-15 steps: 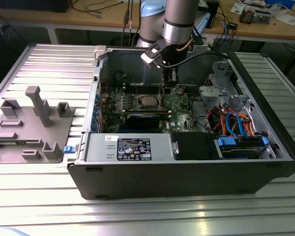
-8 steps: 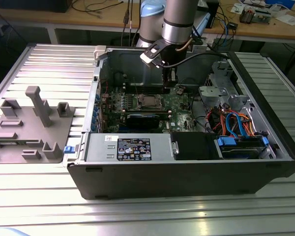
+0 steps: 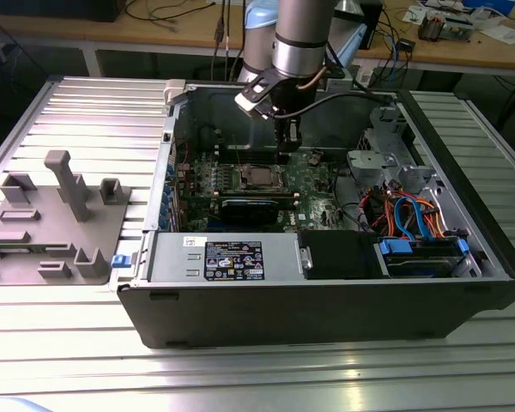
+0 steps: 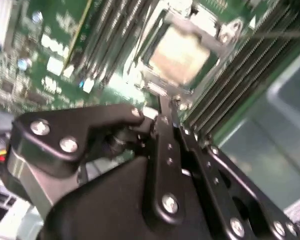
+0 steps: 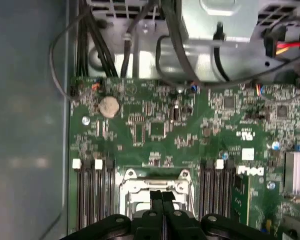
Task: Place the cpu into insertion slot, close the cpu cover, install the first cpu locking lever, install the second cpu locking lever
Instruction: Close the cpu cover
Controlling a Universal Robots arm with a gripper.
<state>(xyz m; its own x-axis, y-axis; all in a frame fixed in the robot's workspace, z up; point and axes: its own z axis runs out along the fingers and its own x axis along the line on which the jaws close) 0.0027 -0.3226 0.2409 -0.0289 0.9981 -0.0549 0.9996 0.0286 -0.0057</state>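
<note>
Exterior view shows you your hand [image 3: 287, 144] inside the computer case [image 3: 326, 300], at about 1 o'clock from the insertion slot [image 3: 259, 178], low over the green board [image 3: 313, 184]. In both wrist views you see its fingers [image 5: 156, 199] clenched together. The cpu [image 4: 182, 52] lies in the slot, the cpu cover [image 4: 210, 37] framing it.

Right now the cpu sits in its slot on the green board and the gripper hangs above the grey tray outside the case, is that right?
Not quite. The cpu does sit in the insertion slot on the green board, but the gripper hangs inside the computer case, close by that slot, not above the grey tray. The exterior view shows it.
</note>
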